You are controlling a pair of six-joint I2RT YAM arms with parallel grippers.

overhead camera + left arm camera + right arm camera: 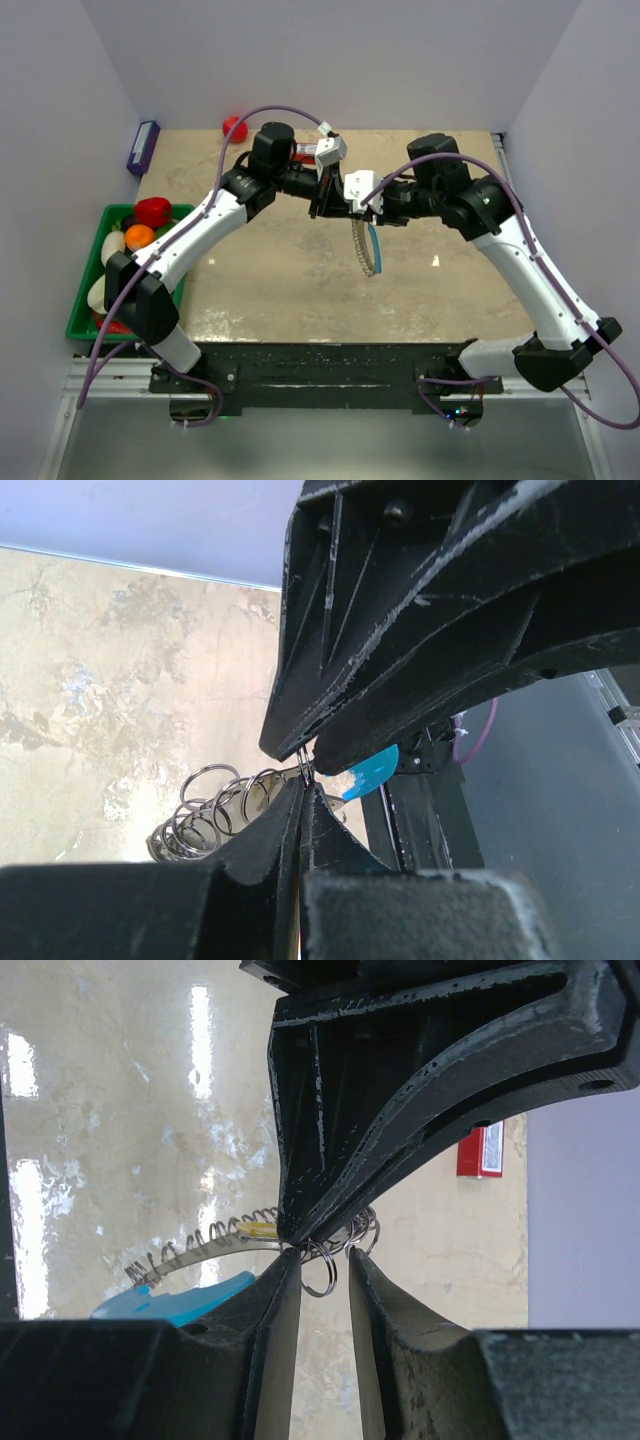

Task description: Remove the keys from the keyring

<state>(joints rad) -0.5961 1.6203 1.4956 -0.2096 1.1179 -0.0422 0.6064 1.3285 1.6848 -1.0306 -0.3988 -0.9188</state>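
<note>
Fingers of left gripper (303, 792) pinch tight on the keyring (215, 805) at its end ring. Right gripper (320, 1260) stands apart, one ring hanging in the gap. Only the right wrist view shows the yellow key (258, 1228), on the keyring just beside those fingers.

Light: bright, even, from above the counter (280, 290).
Glare: white vertical streaks on the counter, right wrist view.
Shadows: faint, soft on the counter.
Focus: left hand (304, 788) blurred near lens; counter sharper.
</note>
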